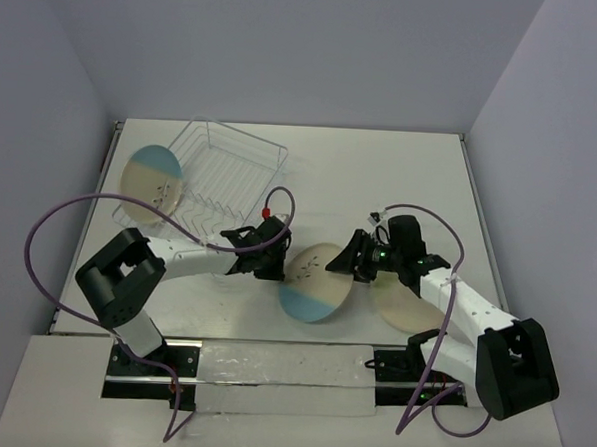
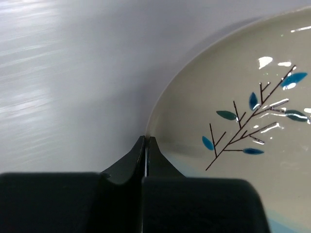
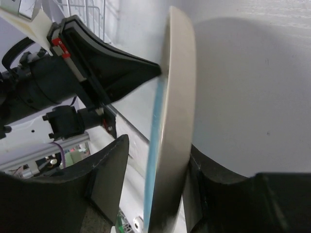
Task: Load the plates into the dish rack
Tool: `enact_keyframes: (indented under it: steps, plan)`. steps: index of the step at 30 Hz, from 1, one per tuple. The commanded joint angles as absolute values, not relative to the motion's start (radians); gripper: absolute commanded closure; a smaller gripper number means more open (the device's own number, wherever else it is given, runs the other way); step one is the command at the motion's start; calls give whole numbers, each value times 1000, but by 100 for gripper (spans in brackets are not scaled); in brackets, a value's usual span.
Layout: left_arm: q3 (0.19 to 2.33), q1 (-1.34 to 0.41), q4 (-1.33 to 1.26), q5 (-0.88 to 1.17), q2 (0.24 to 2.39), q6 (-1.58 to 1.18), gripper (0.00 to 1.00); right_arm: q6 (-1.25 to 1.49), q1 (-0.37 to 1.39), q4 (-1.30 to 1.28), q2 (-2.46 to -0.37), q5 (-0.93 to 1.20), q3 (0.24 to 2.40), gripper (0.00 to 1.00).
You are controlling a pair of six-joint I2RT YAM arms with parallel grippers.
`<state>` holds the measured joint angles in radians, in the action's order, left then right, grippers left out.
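Note:
A cream plate (image 1: 315, 284) with a light-blue segment and a twig drawing hangs tilted between both arms. My left gripper (image 1: 276, 265) is shut on its left rim; in the left wrist view the jaws (image 2: 146, 140) meet at the plate's (image 2: 243, 97) edge. My right gripper (image 1: 348, 264) straddles the opposite rim. In the right wrist view one finger (image 3: 199, 170) lies against the plate's (image 3: 177, 97) back and the other (image 3: 109, 170) stands off its face. A second plate (image 1: 153, 181) stands on edge at the left end of the wire dish rack (image 1: 231, 165). A third plate (image 1: 402, 307) lies flat, half hidden under my right arm.
The dish rack sits at the back left of the white table (image 1: 381, 178), its right part holding no plates. Purple cables (image 1: 48, 230) loop beside both arms. Walls close in the table on three sides.

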<state>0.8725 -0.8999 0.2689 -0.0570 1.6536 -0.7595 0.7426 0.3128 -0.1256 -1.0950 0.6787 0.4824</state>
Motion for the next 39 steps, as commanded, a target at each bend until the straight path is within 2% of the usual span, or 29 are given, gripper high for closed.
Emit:
enact_keyframes:
  steps: [1, 3, 10, 11, 13, 18, 21, 24, 27, 28, 29, 30, 36, 39]
  plan:
    - [800, -943, 164, 102, 1759, -794, 100, 764, 335, -53, -1113, 714, 518, 51]
    - [797, -944, 160, 102, 1757, -795, 100, 753, 339, -71, -1121, 696, 524, 54]
    - [813, -944, 164, 90, 1751, -786, 100, 713, 348, -115, -1098, 641, 539, 76]
    - [820, -945, 170, 80, 1746, -783, 100, 699, 348, -134, -1087, 621, 548, 80]
    - [839, -945, 182, 62, 1736, -773, 100, 676, 347, -176, -1070, 581, 565, 98]
    - [935, -939, 236, -4, 1684, -718, 100, 629, 339, -216, -1045, 518, 618, 100]
    - [1031, -928, 290, -121, 1637, -669, 97, 609, 321, -219, -1039, 447, 644, 100]
    - [1114, -874, 333, -173, 1595, -667, 84, 597, 270, -209, -1032, 434, 669, 100]
    - [1150, -794, 269, -118, 1512, -673, 58, 596, 199, -171, -993, 439, 703, 100]
    - [1150, -788, 221, -110, 1470, -645, 47, 595, 181, -165, -984, 449, 712, 100]
    - [1158, -787, 205, -108, 1452, -641, 29, 596, 165, -163, -973, 449, 720, 100]
    - [1197, -784, 203, -114, 1439, -603, 3, 603, 132, -164, -956, 448, 734, 100]
    - [1477, -742, 271, -57, 1505, -441, 1, 634, 69, -149, -937, 480, 828, 100]
    - [1545, -656, 250, 162, 1552, -406, 1, 650, 66, -105, -946, 527, 898, 100]
